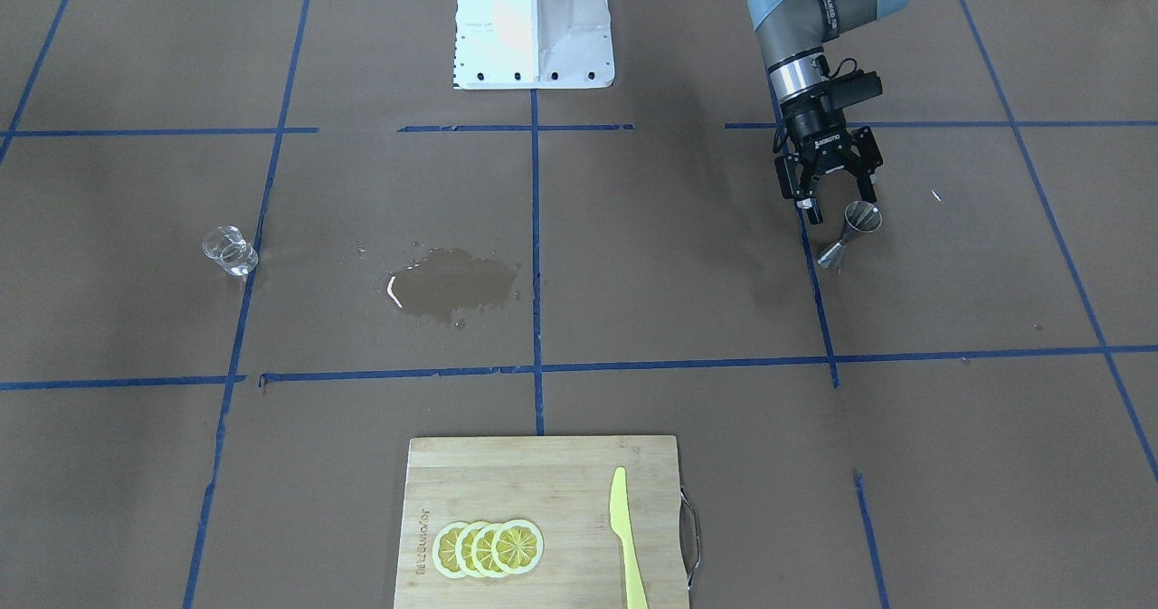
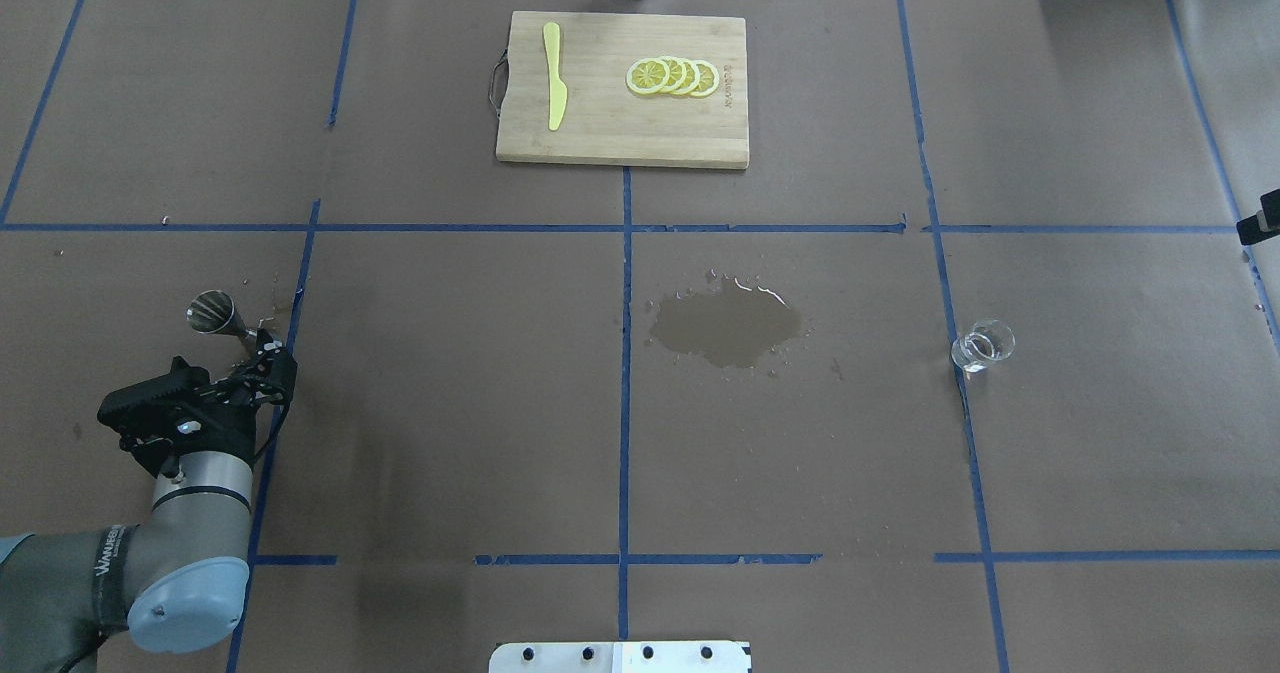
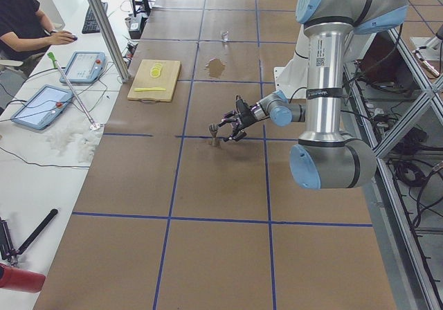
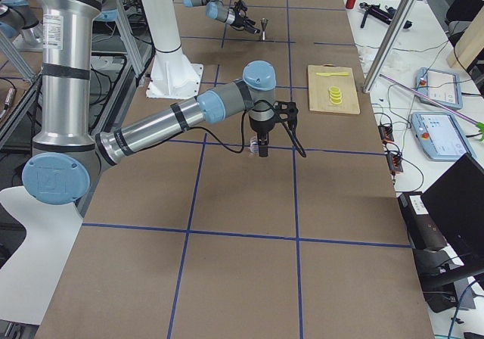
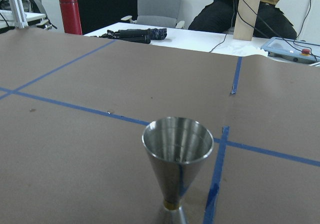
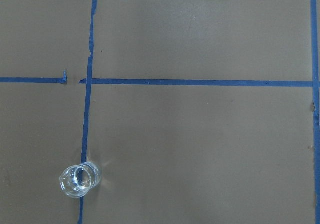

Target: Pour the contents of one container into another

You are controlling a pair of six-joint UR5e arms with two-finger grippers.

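The steel jigger [image 1: 849, 234] stands upright on the brown table, its open upper cone empty in the left wrist view [image 5: 177, 156]. My left gripper [image 1: 843, 204] is open, low over the table, just behind the jigger [image 2: 216, 314] and not holding it. The clear glass tumbler [image 1: 231, 252] stands alone on a blue tape line on the other side of the table [image 2: 983, 344]. The right wrist view looks straight down on the tumbler [image 6: 80, 179]. My right gripper [image 4: 259, 148] hangs pointing down above the table; I cannot tell whether it is open or shut.
A wet spill [image 1: 452, 285] darkens the paper mid-table. A wooden cutting board [image 1: 543, 473] with lemon slices [image 1: 488, 548] and a yellow knife [image 1: 626, 537] lies at the operators' edge. The robot's white base [image 1: 534, 21] stands opposite it.
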